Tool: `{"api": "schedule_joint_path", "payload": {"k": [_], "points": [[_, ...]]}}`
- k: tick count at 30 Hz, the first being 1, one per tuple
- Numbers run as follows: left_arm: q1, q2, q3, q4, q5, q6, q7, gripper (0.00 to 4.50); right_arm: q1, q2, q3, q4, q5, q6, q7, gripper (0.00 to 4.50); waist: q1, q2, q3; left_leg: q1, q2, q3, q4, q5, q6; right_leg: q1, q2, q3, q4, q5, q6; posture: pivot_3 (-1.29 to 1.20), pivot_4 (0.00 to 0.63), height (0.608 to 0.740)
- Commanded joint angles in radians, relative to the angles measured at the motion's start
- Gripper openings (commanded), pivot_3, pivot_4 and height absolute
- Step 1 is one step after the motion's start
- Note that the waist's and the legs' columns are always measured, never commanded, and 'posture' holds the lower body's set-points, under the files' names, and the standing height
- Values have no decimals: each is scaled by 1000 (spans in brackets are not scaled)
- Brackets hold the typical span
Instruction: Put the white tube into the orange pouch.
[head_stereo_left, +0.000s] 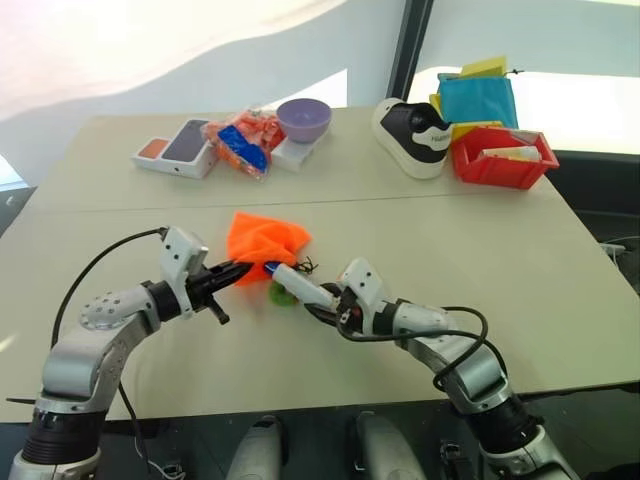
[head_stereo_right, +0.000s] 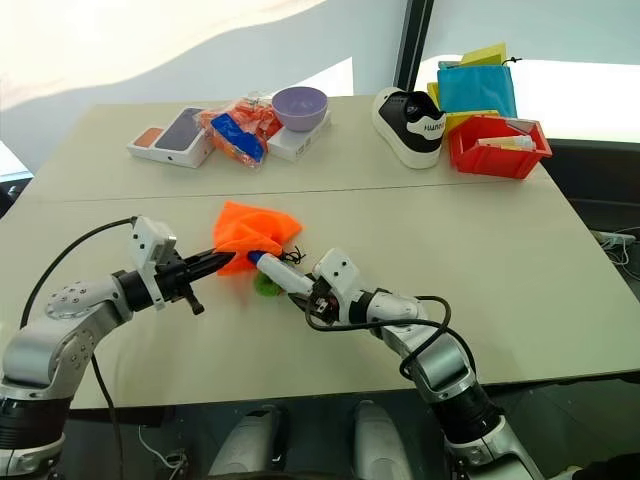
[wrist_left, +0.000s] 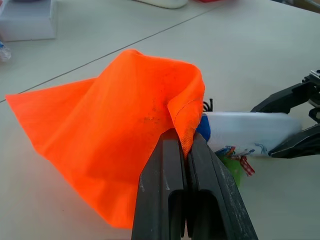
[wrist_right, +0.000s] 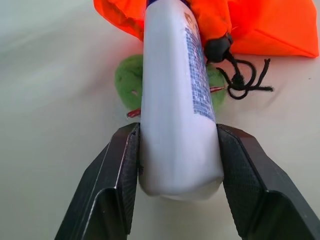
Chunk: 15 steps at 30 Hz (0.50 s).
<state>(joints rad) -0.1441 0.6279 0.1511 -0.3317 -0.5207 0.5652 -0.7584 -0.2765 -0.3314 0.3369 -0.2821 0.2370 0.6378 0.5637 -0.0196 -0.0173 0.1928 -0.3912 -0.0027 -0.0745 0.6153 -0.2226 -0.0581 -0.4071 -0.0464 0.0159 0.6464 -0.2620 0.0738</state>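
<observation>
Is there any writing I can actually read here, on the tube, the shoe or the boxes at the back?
White tube: blue print runs along its side, too small and blurred to read.
Black-and-white shoe: a short white word on its side, too small to read.
Snack packet: blue and orange pattern, no legible words.
Flat boxes and red bin: no readable text.
Orange pouch: no writing.

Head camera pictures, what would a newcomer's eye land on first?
The orange pouch in mid-table, its edge pinched and lifted by the left gripper. Right beside it, the right gripper holds the white tube, blue cap at the pouch's mouth. A black-and-white shoe and a red bin sit at the far right.
</observation>
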Motion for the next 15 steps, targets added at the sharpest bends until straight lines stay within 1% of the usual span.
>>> {"api": "schedule_joint_path", "payload": {"k": [1, 5, 12, 15], "points": [[6, 3, 8, -43, -18, 3, 2, 0, 13, 8, 14, 10, -3, 8, 9, 2347, 0, 0, 0, 0, 0, 0, 0, 0, 0, 0, 0, 0, 0, 0, 0, 0, 150, 740], [5, 4, 8, -42, -22, 3, 4, 0, 15, 11, 7, -7, 1, 0, 10, 1329, 0, 0, 0, 0, 0, 0, 0, 0, 0, 0, 0, 0, 0, 0, 0, 0, 150, 740], [-8, 4, 3, -37, -23, 3, 1, 0, 2, 17, -13, -36, 25, 16, 19, 1329, 1, 0, 0, 0, 0, 0, 0, 0, 0, 0, 0, 0, 0, 0, 0, 0, 150, 740], [-7, 11, -4, -63, -22, 4, -4, 0, -21, 41, -39, -85, 74, 87, 11, 1329, 1, 0, 0, 0, 0, 0, 0, 0, 0, 0, 0, 0, 0, 0, 0, 0, 150, 740]]}}
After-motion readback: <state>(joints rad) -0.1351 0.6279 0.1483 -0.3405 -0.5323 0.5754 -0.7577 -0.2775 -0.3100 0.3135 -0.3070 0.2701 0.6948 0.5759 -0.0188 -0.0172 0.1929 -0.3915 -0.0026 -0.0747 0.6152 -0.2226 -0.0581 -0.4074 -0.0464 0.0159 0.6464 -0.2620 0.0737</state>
